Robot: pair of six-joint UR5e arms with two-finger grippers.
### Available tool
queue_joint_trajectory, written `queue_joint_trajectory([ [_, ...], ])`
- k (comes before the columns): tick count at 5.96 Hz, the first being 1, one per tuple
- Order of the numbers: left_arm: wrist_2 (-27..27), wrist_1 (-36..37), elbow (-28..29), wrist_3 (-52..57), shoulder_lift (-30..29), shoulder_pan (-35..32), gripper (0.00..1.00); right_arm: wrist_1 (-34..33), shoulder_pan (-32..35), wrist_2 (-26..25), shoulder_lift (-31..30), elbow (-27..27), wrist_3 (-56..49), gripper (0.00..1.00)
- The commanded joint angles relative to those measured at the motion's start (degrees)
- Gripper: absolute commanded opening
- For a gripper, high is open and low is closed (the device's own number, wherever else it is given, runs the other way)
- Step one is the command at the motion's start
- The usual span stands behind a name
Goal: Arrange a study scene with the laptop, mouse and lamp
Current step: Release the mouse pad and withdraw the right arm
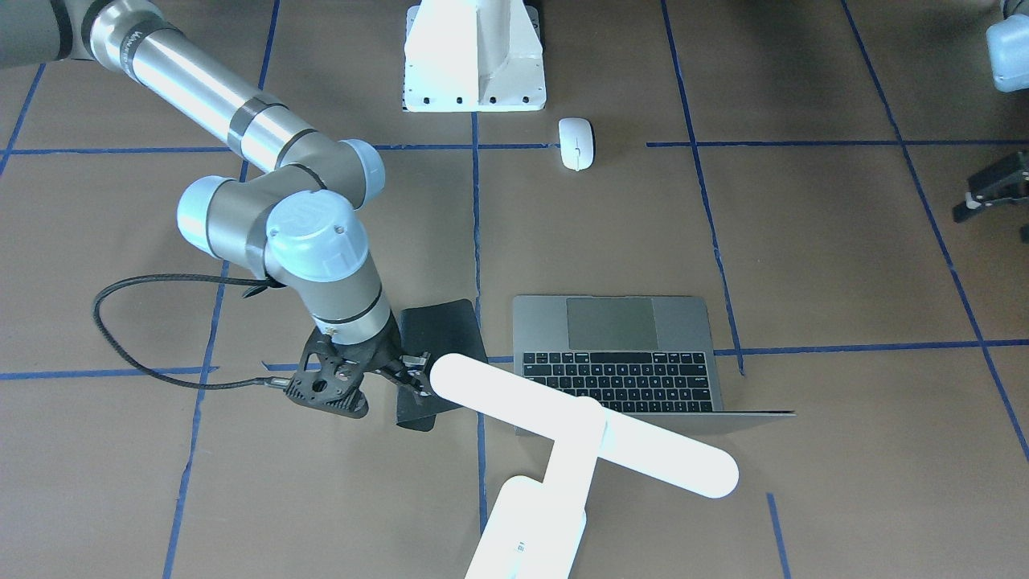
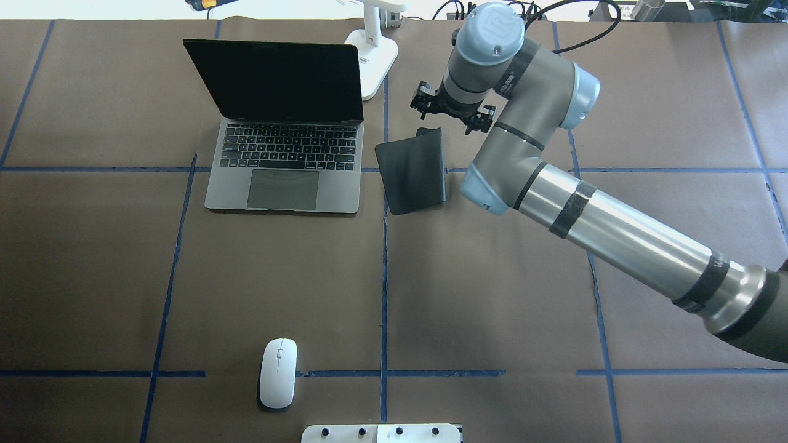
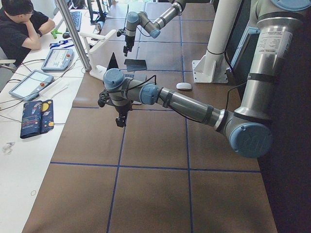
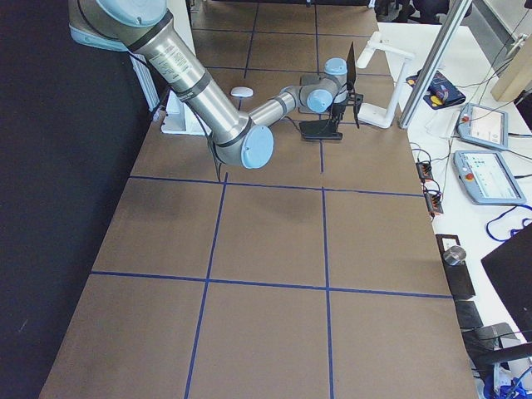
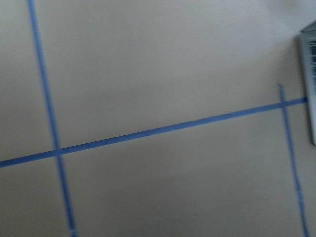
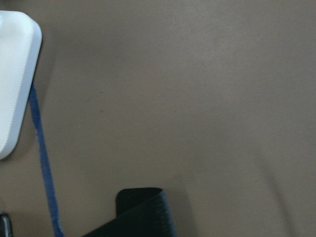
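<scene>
Two of the three pieces look settled. The laptop (image 2: pixel 283 154) stands open in the upper left of the overhead view, and the lamp (image 2: pixel 372 58) stands just past its right corner at the top edge. In the front-facing view the lamp's bar head reaches over the keyboard.

A black mouse mat (image 2: pixel 411 172) lies just right of the laptop with its far end curled up. The right gripper (image 1: pixel 412 378) hangs over that curled end. Its fingers are wide apart and clear of the mat.

The mouse (image 2: pixel 277 373) sits at the bottom of the overhead view, near the white pedestal (image 2: pixel 381 434) and well apart from the laptop.

The left gripper (image 1: pixel 985 197) shows at the right edge of the front-facing view. It appears to carry nothing, and it is wide open.

The step in hand is probably the mat. After that the mouse needs fetching: a grip across its narrow sides, a lift, then a gentle drop onto the mat. The smooth shell may slip, and the curled end may make it rock.
</scene>
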Motion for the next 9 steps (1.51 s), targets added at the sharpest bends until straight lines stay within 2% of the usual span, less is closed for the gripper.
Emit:
queue_joint_trajectory([
  [1,1.11,-4.33,-4.5,-9.87,-0.05,8.71,1.0,-9.74,5.73,6.78,-6.37,8.81,-16.02,1.0],
  [2,11.13,-9.58,-8.09,-23.8,0.04,16.94,1.0,-16.59,8.89,8.11,-11.2,16.17,-24.72,1.0],
  [3,16.8,-15.28,-9.95,-34.55,0.47,24.5,1.0,-20.58,11.97,8.39,-17.68,23.55,-33.6,1.0],
  [4,20.51,-22.48,-10.06,-45.89,0.48,30.32,1.0,-25.49,15.83,10.83,-24.1,29.72,-45.61,1.0],
  [5,29.34,-26.2,-11.63,-55.92,0.56,38.99,1.0,-28.58,21.35,13.37,-31.47,34.83,-57.74,1.0],
  [6,39.43,-26.15,-13.38,-63.76,0.48,49.0,1.0,-28.79,28.19,15.83,-39.81,37.75,-70.47,1.0],
  [7,46.84,-25.89,-14.18,-68.45,0.56,56.84,1.0,-28.88,35.66,18.12,-46.07,38.04,-84.09,1.0],
  [8,53.71,-25.02,-14.19,-73.2,0.56,64.23,1.0,-28.88,41.47,18.32,-51.79,38.13,-92.49,1.0],
  [9,55.51,-18.4,-16.45,-76.47,0.04,68.13,1.0,-28.36,43.97,18.23,-56.9,38.13,-94.31,1.0],
])
